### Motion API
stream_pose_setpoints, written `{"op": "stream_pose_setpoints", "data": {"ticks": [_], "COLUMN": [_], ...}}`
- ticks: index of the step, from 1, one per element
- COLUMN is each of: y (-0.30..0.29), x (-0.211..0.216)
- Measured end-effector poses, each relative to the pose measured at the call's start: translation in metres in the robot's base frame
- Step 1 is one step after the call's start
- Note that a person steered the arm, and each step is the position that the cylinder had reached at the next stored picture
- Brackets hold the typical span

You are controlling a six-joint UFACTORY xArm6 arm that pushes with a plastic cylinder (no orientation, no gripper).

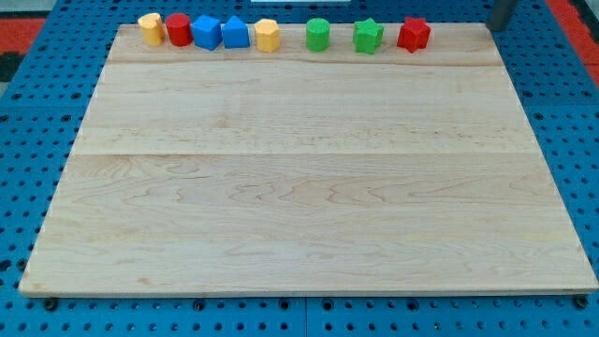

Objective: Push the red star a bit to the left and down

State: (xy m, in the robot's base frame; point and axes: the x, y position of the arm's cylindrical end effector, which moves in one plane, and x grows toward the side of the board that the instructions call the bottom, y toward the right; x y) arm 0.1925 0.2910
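The red star (413, 35) sits at the top edge of the wooden board (309, 187), the rightmost block in a row along the view's top. My rod shows as a dark shape at the view's top right, and my tip (500, 26) is to the right of the red star, well apart from it, near the board's top right corner.
Left of the red star, along the top edge: a green star (368, 36), a green cylinder (318, 35), a yellow block (268, 35), two blue blocks (235, 33) (207, 32), a red cylinder (179, 29), a yellow block (150, 28). Blue pegboard (28, 140) surrounds the board.
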Motion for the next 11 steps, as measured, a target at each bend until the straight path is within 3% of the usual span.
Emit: {"op": "stream_pose_setpoints", "data": {"ticks": [2,5,8,9,10,11], "y": [-0.014,-0.153,-0.131,-0.127,-0.182,-0.178], "x": [-0.001,-0.001,0.089,0.048,0.081,0.128]}}
